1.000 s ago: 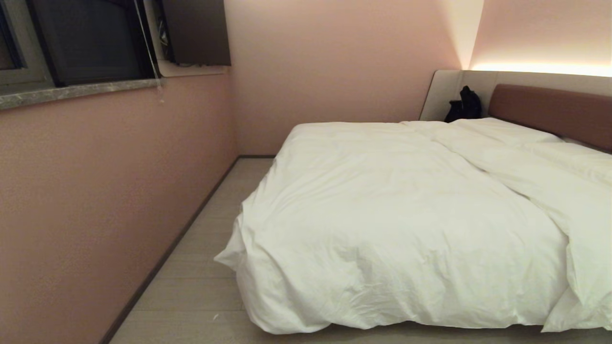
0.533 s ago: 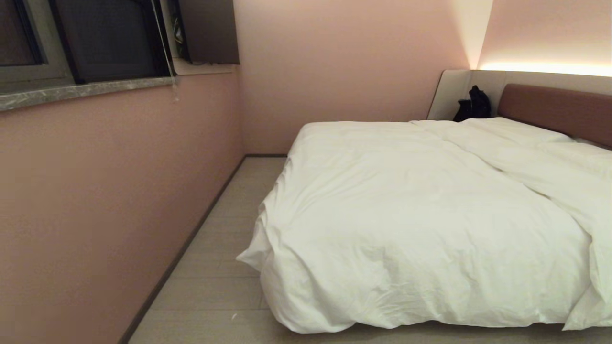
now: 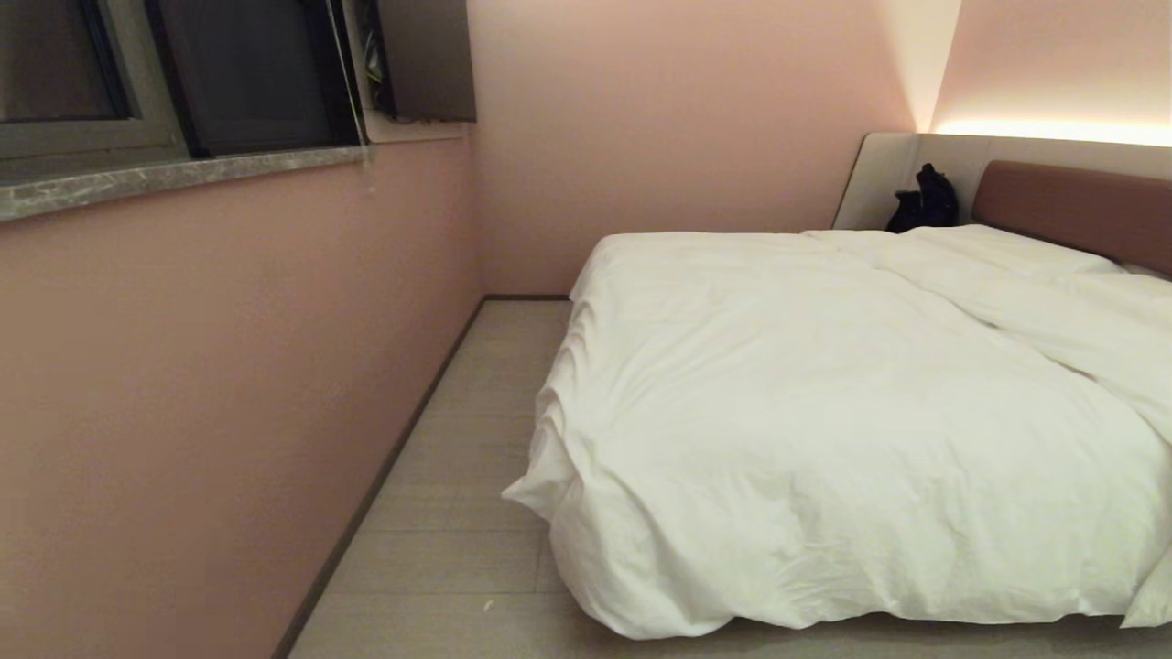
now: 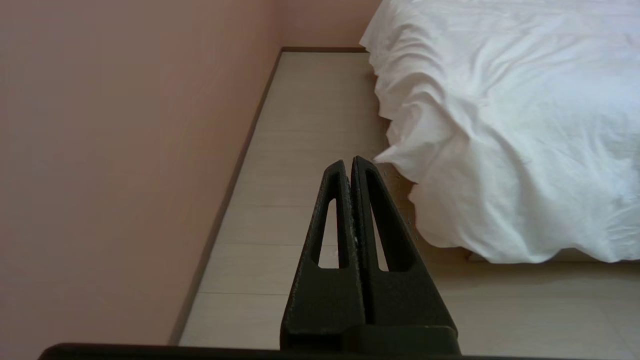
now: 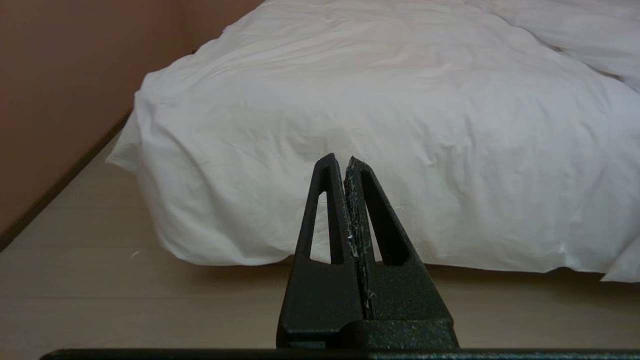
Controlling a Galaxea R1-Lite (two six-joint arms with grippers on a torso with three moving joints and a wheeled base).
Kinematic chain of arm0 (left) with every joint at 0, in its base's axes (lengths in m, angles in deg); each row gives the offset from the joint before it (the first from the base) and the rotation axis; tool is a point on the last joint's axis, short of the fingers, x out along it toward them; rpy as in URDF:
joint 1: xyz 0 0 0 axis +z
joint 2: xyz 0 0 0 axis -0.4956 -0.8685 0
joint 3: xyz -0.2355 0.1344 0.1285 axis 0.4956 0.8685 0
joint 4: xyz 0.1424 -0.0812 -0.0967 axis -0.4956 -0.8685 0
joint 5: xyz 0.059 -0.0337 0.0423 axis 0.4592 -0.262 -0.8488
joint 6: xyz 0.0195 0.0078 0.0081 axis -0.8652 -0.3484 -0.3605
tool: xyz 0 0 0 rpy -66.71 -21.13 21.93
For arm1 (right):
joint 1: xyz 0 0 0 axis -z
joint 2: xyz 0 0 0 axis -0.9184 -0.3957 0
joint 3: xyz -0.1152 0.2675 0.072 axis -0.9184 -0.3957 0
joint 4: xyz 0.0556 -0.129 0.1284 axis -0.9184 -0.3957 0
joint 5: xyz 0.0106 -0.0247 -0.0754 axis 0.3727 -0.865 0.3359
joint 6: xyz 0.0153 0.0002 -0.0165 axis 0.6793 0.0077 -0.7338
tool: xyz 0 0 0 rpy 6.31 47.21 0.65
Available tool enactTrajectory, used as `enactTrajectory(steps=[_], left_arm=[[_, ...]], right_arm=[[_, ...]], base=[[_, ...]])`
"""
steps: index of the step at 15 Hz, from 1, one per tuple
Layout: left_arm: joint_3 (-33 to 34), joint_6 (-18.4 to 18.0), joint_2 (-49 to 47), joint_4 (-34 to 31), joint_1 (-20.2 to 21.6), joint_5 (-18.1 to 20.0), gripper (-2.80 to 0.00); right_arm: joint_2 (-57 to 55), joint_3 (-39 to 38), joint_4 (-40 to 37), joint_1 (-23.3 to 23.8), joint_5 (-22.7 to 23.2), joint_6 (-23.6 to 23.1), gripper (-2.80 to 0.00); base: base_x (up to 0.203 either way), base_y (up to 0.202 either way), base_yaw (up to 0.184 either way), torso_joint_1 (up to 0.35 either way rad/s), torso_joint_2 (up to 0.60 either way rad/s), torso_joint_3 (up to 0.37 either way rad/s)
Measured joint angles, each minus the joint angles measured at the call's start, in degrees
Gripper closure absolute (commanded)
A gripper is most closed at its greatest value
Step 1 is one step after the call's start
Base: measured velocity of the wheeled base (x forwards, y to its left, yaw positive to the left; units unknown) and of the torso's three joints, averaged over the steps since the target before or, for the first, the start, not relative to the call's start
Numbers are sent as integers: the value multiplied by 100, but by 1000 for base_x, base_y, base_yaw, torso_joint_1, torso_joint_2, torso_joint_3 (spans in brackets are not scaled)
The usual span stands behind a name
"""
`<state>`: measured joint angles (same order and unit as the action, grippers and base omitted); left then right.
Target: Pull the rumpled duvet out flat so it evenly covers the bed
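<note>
Pink wall (image 3: pixel 229 384) beside duvet (image 3: pixel 824 412); left gripper (image 4: pixel 348 162), right gripper (image 5: pixel 339 161) both closed, empty.

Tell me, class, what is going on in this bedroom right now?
A two-armed robot faces the foot of a bed covered by a puffy white duvet, which hangs over the near edge and bunches in a fold toward the headboard side. Nothing is being handled: the left gripper and right gripper are both shut, empty and held short of the duvet, above the floor.
</note>
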<state>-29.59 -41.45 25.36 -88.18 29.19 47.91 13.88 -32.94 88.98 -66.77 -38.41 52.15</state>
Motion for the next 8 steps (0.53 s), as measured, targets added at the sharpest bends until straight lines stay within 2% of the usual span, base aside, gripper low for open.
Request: enactTrajectory(steps=[5,8], left_arm=[[0,-15,0,0,0,-5,0],[0,-13,0,5,0,0,0]], right_arm=[[0,0,0,2,0,0,0],[0,0,-2,-2,-1,1,0]], base=[[0,175,-1,-1,3,5],[0,18,-1,1,2,1]])
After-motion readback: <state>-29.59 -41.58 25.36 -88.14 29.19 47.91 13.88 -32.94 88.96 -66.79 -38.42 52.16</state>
